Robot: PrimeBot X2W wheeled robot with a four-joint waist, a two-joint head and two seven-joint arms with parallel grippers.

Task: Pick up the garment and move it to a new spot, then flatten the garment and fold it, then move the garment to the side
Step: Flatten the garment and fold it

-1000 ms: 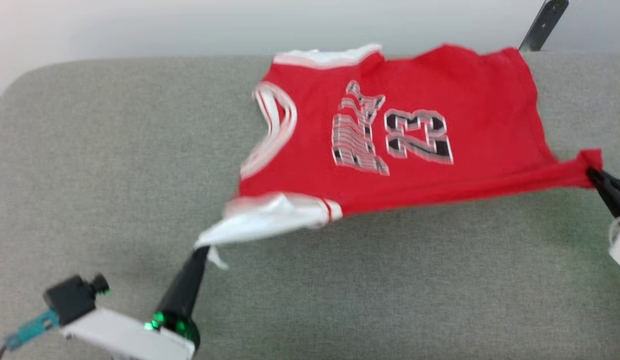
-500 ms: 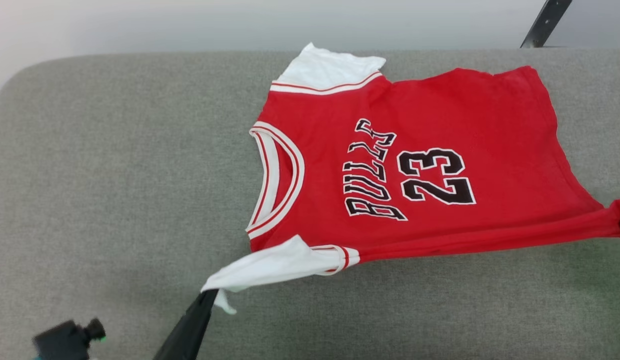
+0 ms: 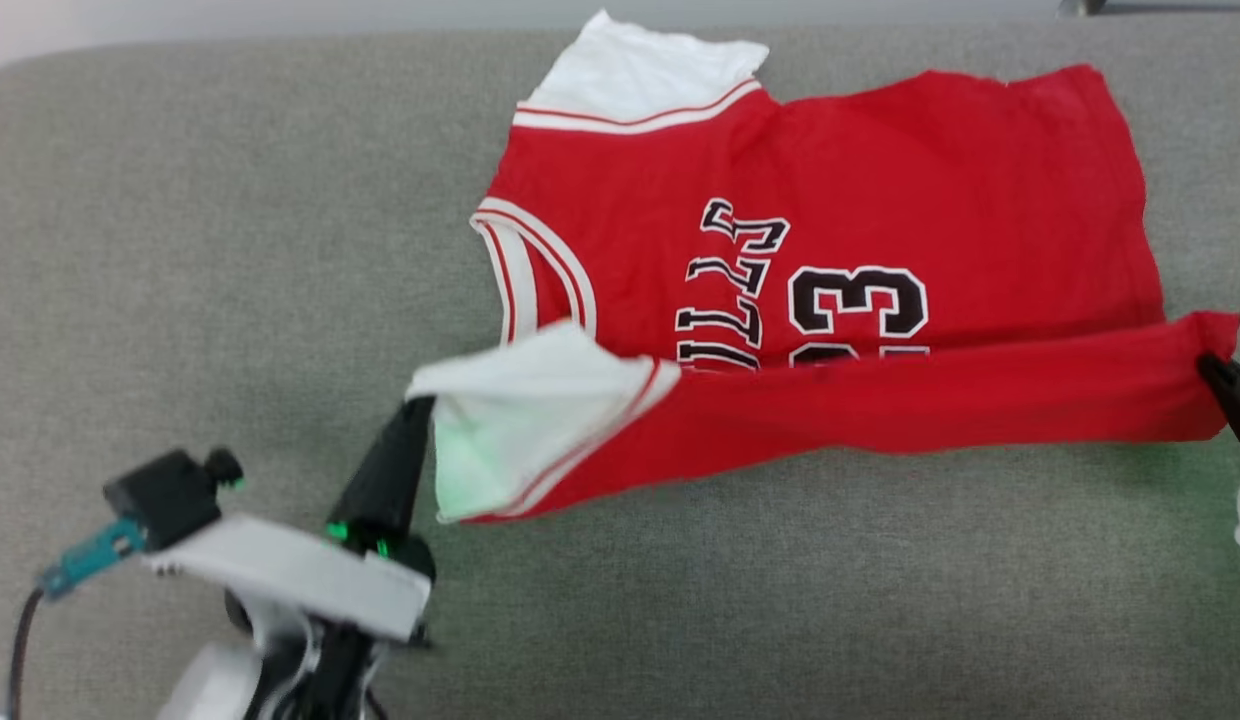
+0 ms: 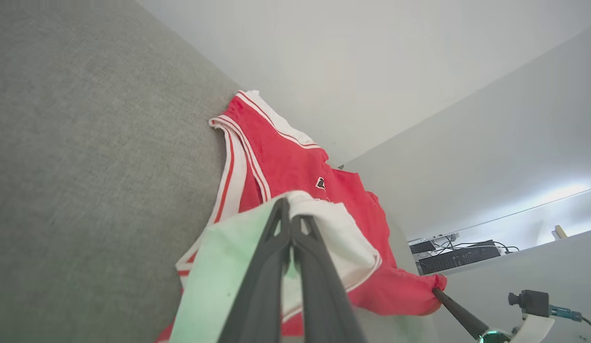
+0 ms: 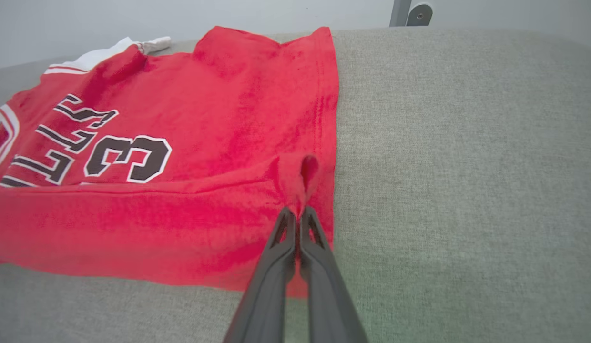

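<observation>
The garment [image 3: 840, 220] is a red T-shirt with white sleeves and black "23" lettering, spread on the grey cushion [image 3: 180, 250]. Its near long edge is lifted and turned over toward the far side, covering the lower part of the lettering. My left gripper [image 3: 420, 405] is shut on the near white sleeve [image 3: 520, 400], seen close up as the white sleeve [image 4: 324, 228] pinched at the left gripper [image 4: 290, 214]. My right gripper [image 3: 1208, 365] is shut on the red hem corner; in the right wrist view the right gripper [image 5: 295, 212] pinches bunched red fabric of the garment [image 5: 181, 143].
The grey cushion [image 5: 467, 166] stretches wide to the left and in front of the shirt. A pale wall runs behind its far edge [image 4: 324, 71]. A dark metal bracket [image 5: 412, 12] stands at the far right. A shelf with cables [image 4: 457, 257] lies beyond.
Both grippers have carried the near edge of the garment up and toward the far side, folding it over the lettering. The head view has also shifted.
</observation>
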